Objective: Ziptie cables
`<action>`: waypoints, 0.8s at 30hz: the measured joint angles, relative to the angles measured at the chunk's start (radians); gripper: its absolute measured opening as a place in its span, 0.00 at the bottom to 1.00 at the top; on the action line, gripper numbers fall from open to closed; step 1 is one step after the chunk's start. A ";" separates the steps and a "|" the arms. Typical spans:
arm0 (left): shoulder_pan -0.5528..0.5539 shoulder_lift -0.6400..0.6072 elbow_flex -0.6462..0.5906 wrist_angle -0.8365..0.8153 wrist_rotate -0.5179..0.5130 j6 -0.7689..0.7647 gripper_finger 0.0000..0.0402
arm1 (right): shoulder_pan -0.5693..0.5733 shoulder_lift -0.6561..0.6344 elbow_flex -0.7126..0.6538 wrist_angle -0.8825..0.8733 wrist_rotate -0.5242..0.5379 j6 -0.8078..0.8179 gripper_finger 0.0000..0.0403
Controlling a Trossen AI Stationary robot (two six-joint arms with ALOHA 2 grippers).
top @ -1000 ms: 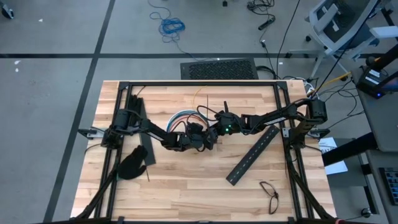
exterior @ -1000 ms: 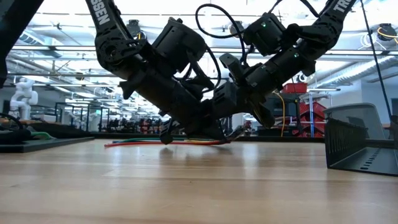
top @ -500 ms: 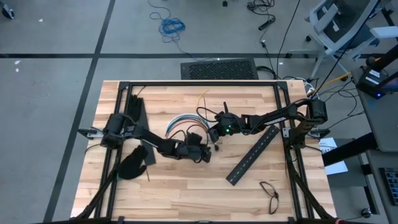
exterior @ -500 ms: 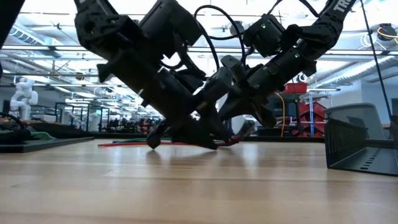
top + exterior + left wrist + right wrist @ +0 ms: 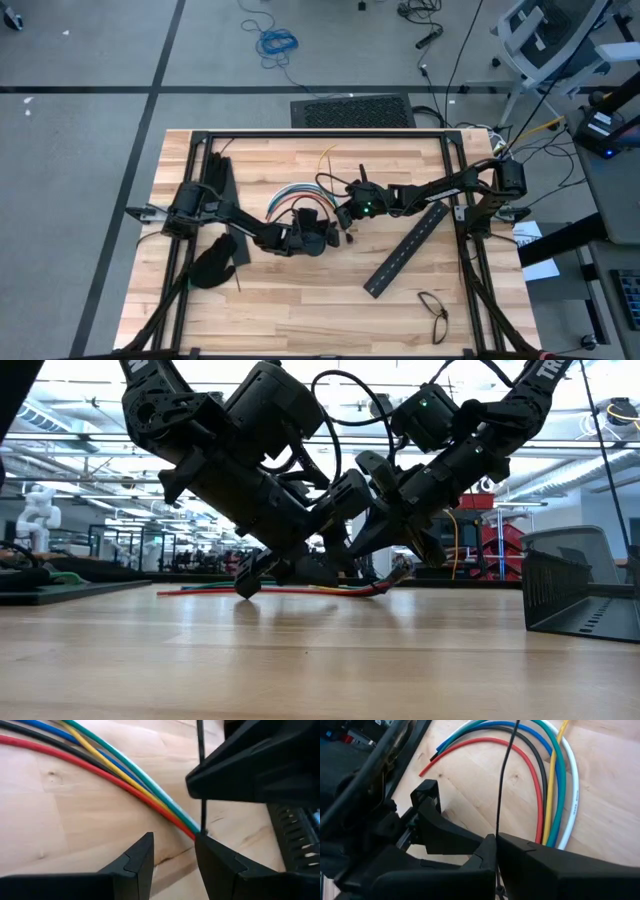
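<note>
The cables, a bundle of red, blue, black, yellow, green and white wires, curve in an arc on the wooden table. In the right wrist view the cables lie just beyond my right gripper, which is shut on a thin black ziptie. My left gripper is open right at the cables, its fingers low over the wood. Whether one finger touches the red wire I cannot tell. In the high view my left gripper sits just on the near side of my right gripper. My right gripper pinches the ziptie between its two fingers at a point along the strip. The fingers slant down from the table's right side. The strip's free length runs straight on past the fingertips, over the bend of the cables.
A long black slotted bar lies slanted right of the grippers, and another lies under my left arm. A black glove is at the near left, glasses at the near right. In the low view the right-hand bar stands at the right edge.
My left gripper has drawn away from my right gripper toward the table's near edge, staying low, and has rolled about its own axis. In the low view its fingertips now stand apart. My right gripper and the ziptie have kept still.
</note>
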 joint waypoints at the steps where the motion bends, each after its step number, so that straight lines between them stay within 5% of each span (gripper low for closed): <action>1: 0.002 0.000 0.000 0.019 0.000 -0.001 0.35 | 0.000 0.000 0.000 -0.003 0.000 -0.001 0.00; 11: 0.017 -0.008 0.001 0.088 0.186 -0.048 0.35 | 0.000 0.000 0.000 -0.014 0.000 -0.026 0.00; 24: 0.109 -0.087 -0.005 -0.026 0.459 0.203 0.35 | 0.000 0.000 0.000 -0.015 0.003 -0.027 0.00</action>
